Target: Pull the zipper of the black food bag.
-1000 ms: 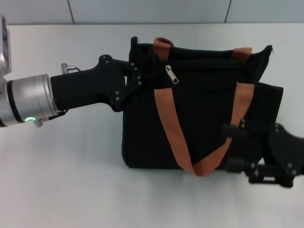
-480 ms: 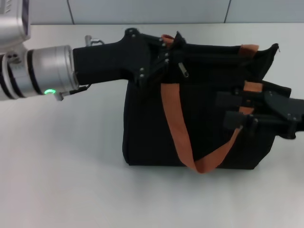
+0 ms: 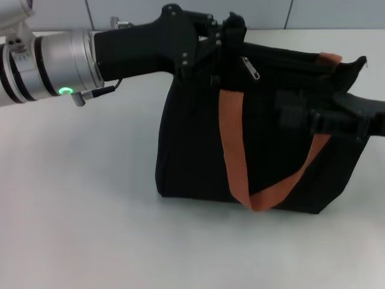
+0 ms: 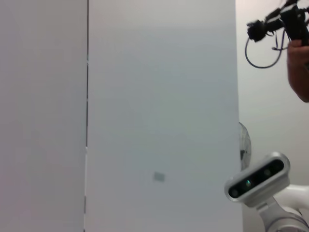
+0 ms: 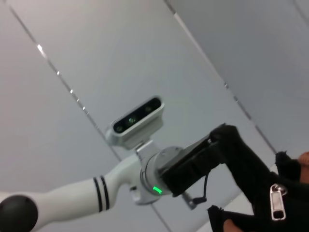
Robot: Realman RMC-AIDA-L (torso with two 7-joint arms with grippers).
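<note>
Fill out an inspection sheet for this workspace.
Surface: white table, bare around the bag.
Job's things: black food bag upright; zipper pull hangs free on the top track.
Clutter: nothing seen.
Grippers: left gripper at the bag's top left corner; right gripper against the bag's right side.
Cables: thin wire under the left wrist.
Surroundings: grey panelled wall behind.
</note>
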